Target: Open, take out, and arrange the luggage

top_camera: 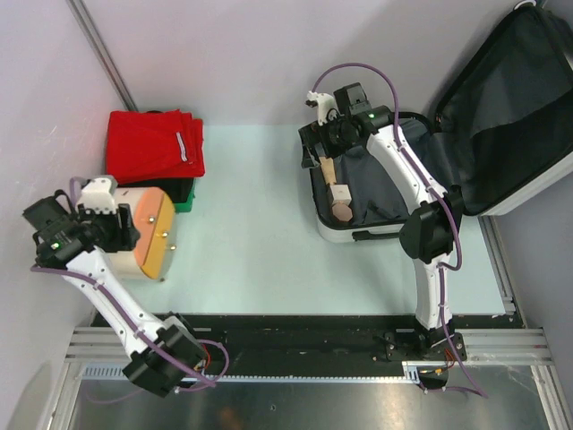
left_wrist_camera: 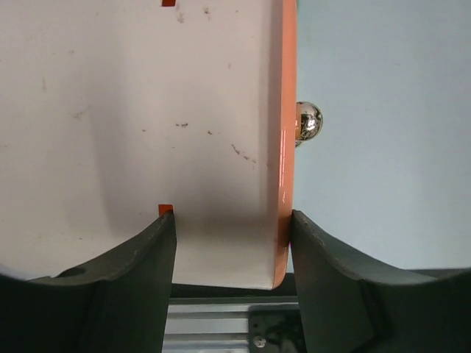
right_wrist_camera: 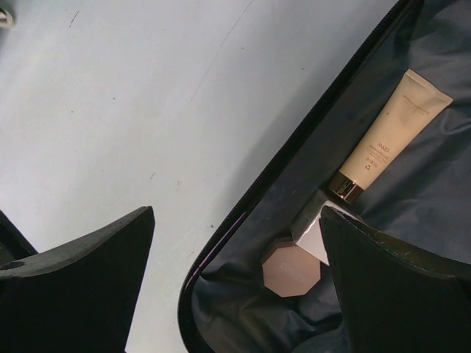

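The luggage (top_camera: pixel 501 116) lies open at the right, its lid raised and its dark grey lining showing. In its base lie a cream tube (top_camera: pixel 329 170), a small white box (top_camera: pixel 340 193) and a tan octagonal jar (top_camera: pixel 341 212). My right gripper (top_camera: pixel 313 148) hangs open and empty over the base's left rim. The right wrist view shows the open gripper (right_wrist_camera: pixel 237 213) above the rim, with the tube (right_wrist_camera: pixel 386 132), box (right_wrist_camera: pixel 313 234) and jar (right_wrist_camera: pixel 292 270) on the lining (right_wrist_camera: pixel 419 198). My left gripper (top_camera: pixel 125 231) is shut on the cream cylinder (top_camera: pixel 148 231) with an orange end.
Folded red cloth (top_camera: pixel 152 143) lies on a green tray (top_camera: pixel 183 195) at the back left, just behind the cylinder. The left wrist view shows the cylinder's cream side (left_wrist_camera: pixel 147 110) and a shiny metal knob (left_wrist_camera: pixel 307 121). A black rail (top_camera: pixel 295 327) runs along the near edge.
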